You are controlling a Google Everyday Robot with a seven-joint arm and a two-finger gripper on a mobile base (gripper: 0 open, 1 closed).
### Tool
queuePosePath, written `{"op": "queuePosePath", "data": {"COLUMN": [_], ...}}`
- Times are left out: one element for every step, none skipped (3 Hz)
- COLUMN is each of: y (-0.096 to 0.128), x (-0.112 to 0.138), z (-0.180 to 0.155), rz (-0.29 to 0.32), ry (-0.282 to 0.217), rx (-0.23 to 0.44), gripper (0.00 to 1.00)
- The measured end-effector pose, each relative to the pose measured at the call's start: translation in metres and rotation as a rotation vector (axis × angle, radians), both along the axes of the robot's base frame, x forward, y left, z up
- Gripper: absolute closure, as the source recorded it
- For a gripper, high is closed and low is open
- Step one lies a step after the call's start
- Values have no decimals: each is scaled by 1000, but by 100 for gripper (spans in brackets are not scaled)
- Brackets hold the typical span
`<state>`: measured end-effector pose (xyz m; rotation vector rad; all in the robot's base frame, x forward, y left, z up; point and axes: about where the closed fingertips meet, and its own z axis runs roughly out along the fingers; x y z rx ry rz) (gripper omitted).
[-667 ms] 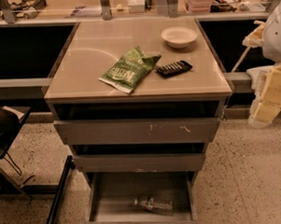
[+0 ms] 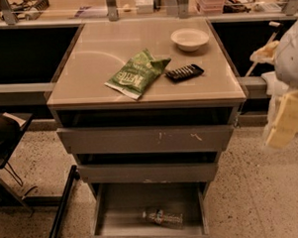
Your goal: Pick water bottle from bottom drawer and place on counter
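Observation:
The water bottle (image 2: 163, 218), small, clear and crinkled with a coloured label band, lies on its side in the open bottom drawer (image 2: 109, 217), near the drawer's front. The counter (image 2: 97, 58) is the beige glossy top of the grey cabinet. My gripper (image 2: 287, 120) is a pale yellowish part hanging at the far right edge of the view. It is beside the cabinet above the level of the counter, well away from the bottle and holding nothing visible.
On the counter lie a green chip bag (image 2: 136, 75), a black remote-like bar (image 2: 184, 72) and a white bowl (image 2: 189, 39). The two upper drawers (image 2: 145, 139) are partly pulled out above the bottom one. A black chair (image 2: 1, 135) stands at left, and a dark bar (image 2: 61, 209) lies on the floor.
The gripper at the right edge has dropped slightly lower. The bottle, the drawers and the things on the counter have not moved.

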<state>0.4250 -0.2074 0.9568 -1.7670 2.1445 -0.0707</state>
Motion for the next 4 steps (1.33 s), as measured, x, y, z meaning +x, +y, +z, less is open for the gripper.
{"op": "queuePosePath", "data": {"y": [33, 82, 140, 208], "x": [-36, -64, -82, -103], "z": [-30, -71, -128, -214], "rz": [111, 198, 248, 333], "ry": [-64, -119, -124, -32], "rx": [94, 193, 272, 291], "gripper": [0, 0, 0, 0]}}
